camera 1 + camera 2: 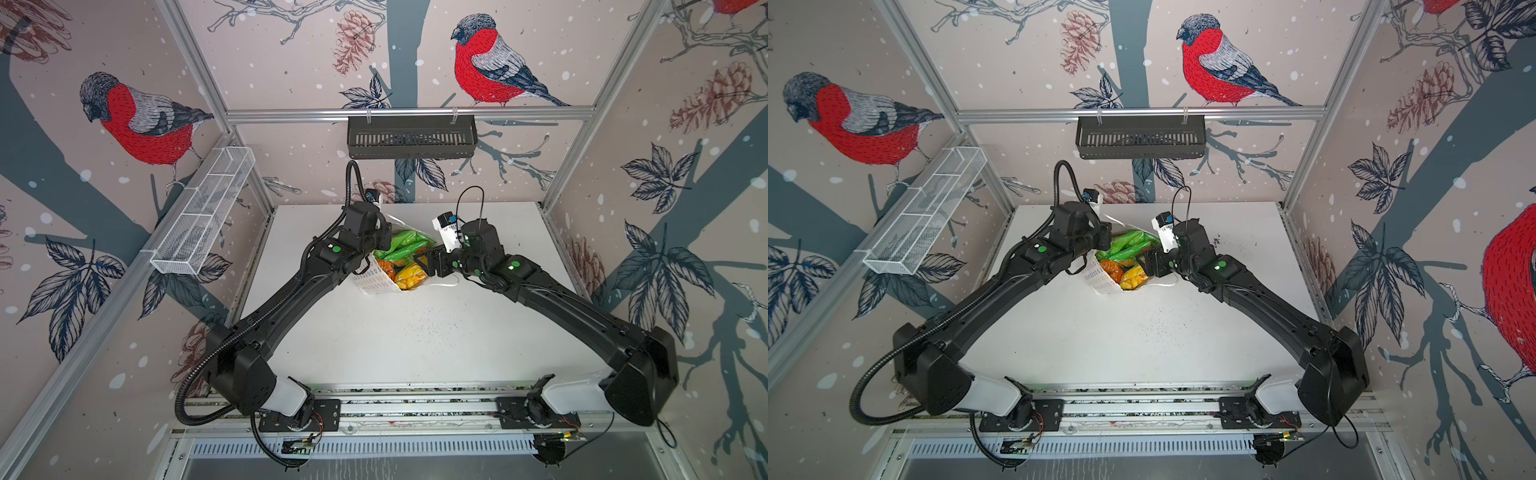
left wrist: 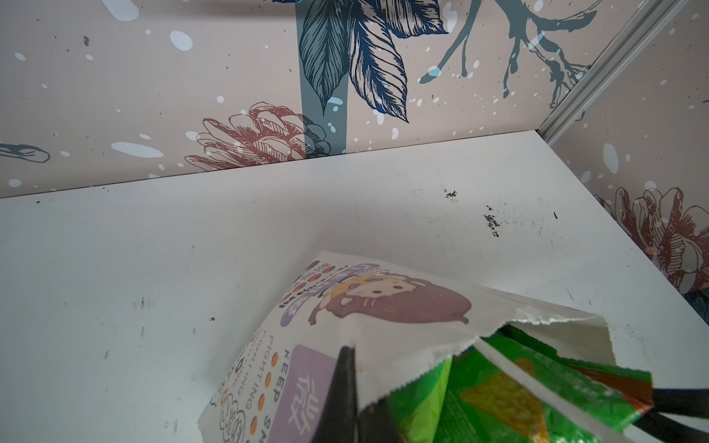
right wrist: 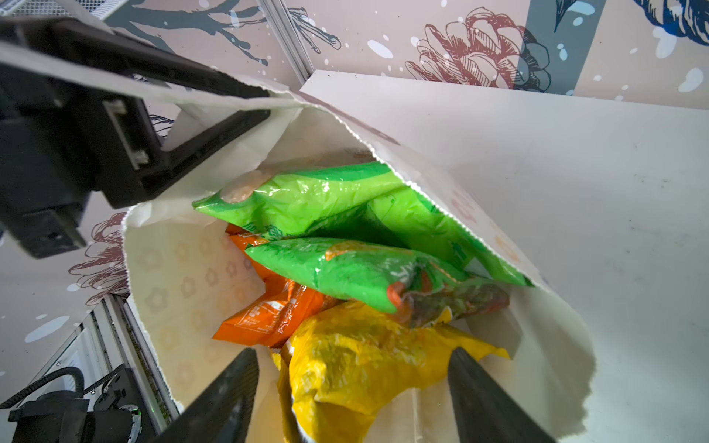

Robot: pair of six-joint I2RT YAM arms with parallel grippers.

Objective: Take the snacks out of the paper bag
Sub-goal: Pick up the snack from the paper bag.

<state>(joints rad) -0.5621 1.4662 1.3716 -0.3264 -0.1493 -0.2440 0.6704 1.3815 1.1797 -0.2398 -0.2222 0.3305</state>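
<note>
My right end effector (image 3: 353,354) is inside the mouth of the paper bag (image 3: 184,276) with its jaws spread wide, one finger on each side of a crumpled yellow packet (image 3: 356,383). Nothing looks pinched between them, and I cannot tell whether either finger touches the plastic. My left end effector (image 3: 266,102) is clamped tight on the bag's serrated rim, with paper between its black fingers (image 3: 230,122), and it holds that side up so the mouth gapes.

Every one of the snacks I can see is inside the bag. An upper green packet (image 3: 307,199) lies across the top. A lower green packet (image 3: 345,276) overlaps the yellow one. An orange packet (image 3: 268,318) sits beneath them against the bag's inner wall. From the left wrist view, the bag's outer face shows a cartoon girl, a lilac panel and the word "KEEP".

In both top views the bag sits on the white bench (image 1: 415,340) toward the back, between my two wrists. A white cord handle (image 1: 440,286) trails beneath the right one. Dark specks dot the bench. Further out, a black slotted basket (image 1: 411,137) hangs on the back rail and a white wire basket (image 1: 203,216) on the left wall.
</note>
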